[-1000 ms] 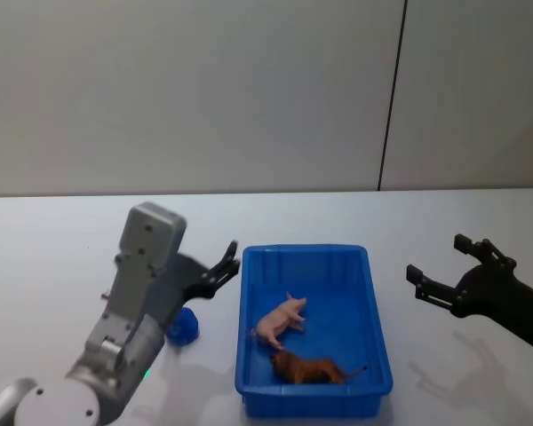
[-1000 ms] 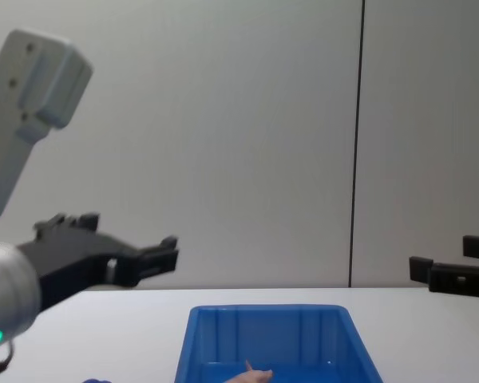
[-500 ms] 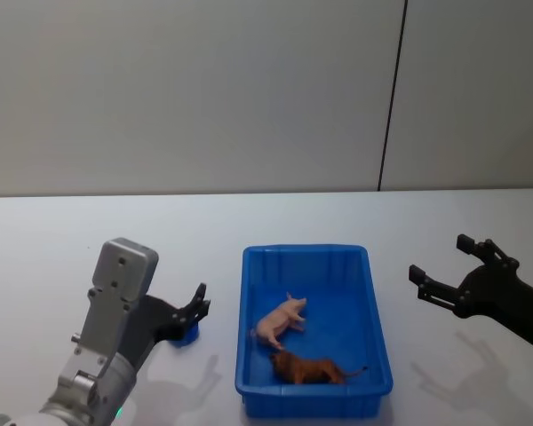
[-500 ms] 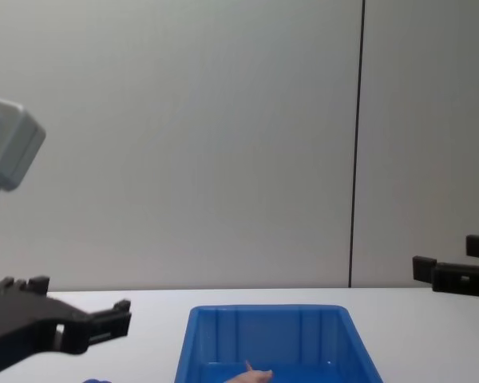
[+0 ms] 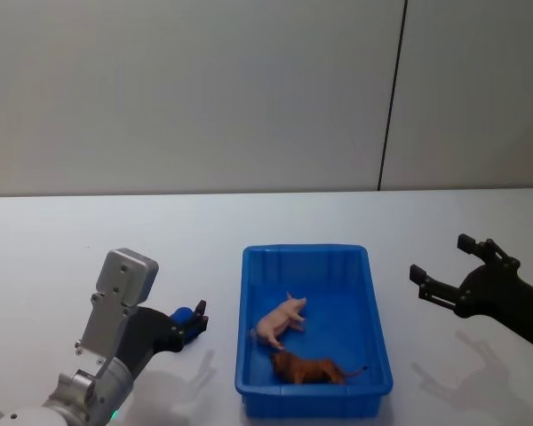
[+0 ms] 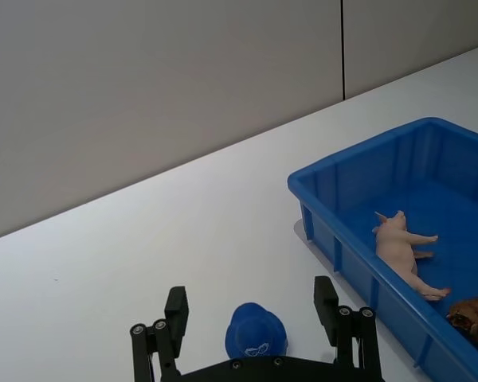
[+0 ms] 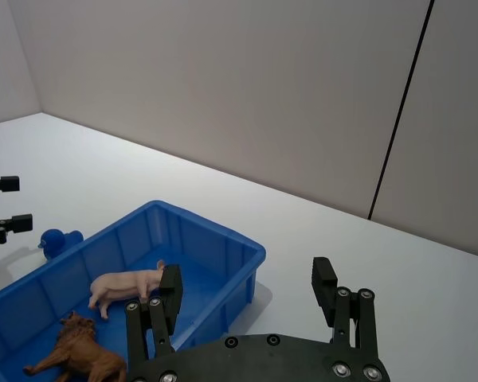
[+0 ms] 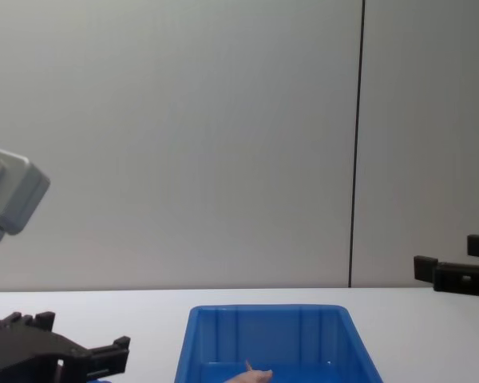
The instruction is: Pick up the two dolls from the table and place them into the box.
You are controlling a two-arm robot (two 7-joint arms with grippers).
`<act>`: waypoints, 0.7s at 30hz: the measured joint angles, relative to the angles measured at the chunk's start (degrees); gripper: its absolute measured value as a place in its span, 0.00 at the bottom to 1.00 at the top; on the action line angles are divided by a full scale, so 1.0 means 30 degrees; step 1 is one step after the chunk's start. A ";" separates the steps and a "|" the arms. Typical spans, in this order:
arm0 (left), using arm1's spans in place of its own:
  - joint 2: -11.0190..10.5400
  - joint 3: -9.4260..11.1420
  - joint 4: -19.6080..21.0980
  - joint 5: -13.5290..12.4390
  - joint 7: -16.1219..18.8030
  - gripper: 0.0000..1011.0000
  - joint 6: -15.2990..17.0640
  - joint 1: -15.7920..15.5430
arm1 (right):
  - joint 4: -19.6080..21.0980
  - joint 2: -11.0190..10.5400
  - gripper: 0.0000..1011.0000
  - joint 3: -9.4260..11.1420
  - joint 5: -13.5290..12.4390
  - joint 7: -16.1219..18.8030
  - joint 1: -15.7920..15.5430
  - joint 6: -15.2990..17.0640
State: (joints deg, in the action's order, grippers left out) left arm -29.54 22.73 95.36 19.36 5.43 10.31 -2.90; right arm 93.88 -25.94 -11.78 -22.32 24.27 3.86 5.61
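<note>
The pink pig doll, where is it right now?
The pink pig doll lies inside the blue box, left of centre, just behind the brown doll.

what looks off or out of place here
Both dolls, the pink pig and the brown animal, lie on their sides in the blue box. A small blue toy sits on the table, outside the box, just beyond the open left gripper's fingers.

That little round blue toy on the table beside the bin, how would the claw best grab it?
My guess: grip the small round blue toy across its rounded body, coming down from above with a finger on each side. It sits alone on the white table, left of the blue plastic bin, and the open left gripper is still just short of it.
</note>
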 joint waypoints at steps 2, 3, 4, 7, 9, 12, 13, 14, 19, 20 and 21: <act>0.0120 -0.0040 -0.0459 -0.0076 -0.0343 0.99 -0.0086 -0.0206 | 0.0000 -0.0002 0.99 0.0000 -0.0002 0.0000 -0.0003 -0.0004; 0.0198 -0.0055 -0.0730 -0.0126 -0.0589 0.99 -0.0157 -0.0323 | 0.0000 -0.0004 0.99 0.0000 -0.0002 0.0000 -0.0005 -0.0004; 0.0234 -0.0063 -0.0871 -0.0143 -0.0690 0.99 -0.0198 -0.0379 | 0.0000 -0.0006 0.99 -0.0001 -0.0003 0.0000 -0.0007 -0.0005; 0.0384 -0.0099 -0.1447 -0.0199 -0.1085 0.99 -0.0354 -0.0593 | 0.0000 -0.0011 0.99 0.0001 -0.0003 0.0000 -0.0010 -0.0005; 0.0467 -0.0121 -0.1750 -0.0211 -0.1250 0.99 -0.0427 -0.0710 | 0.0000 -0.0011 0.99 0.0000 -0.0004 0.0001 -0.0010 -0.0005; 0.0610 -0.0146 -0.2243 -0.0226 -0.1556 0.99 -0.0563 -0.0888 | 0.0000 -0.0013 0.99 0.0000 -0.0003 0.0000 -0.0011 -0.0006; 0.0645 -0.0154 -0.2370 -0.0232 -0.1624 0.99 -0.0592 -0.0935 | 0.0000 -0.0013 0.99 0.0000 -0.0003 0.0000 -0.0011 -0.0006; 0.0711 -0.0173 -0.2619 -0.0242 -0.1779 0.99 -0.0671 -0.1023 | 0.0000 -0.0012 0.99 -0.0001 -0.0003 0.0000 -0.0011 -0.0005; 0.0918 -0.0213 -0.3374 -0.0284 -0.2199 0.99 -0.0864 -0.1314 | -0.0002 -0.0013 0.99 -0.0002 -0.0001 0.0000 -0.0010 -0.0005; 0.0980 -0.0225 -0.3650 -0.0298 -0.2347 0.99 -0.0930 -0.1401 | -0.0001 -0.0013 0.99 -0.0002 -0.0001 0.0000 -0.0011 -0.0006; 0.1011 -0.0229 -0.3761 -0.0304 -0.2390 0.99 -0.0954 -0.1441 | -0.0002 -0.0013 0.99 -0.0002 -0.0001 0.0000 -0.0011 -0.0005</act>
State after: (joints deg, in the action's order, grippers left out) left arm -26.51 22.04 84.07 18.45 -1.74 7.45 -7.22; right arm 93.87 -25.97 -11.78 -22.32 24.27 3.83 5.60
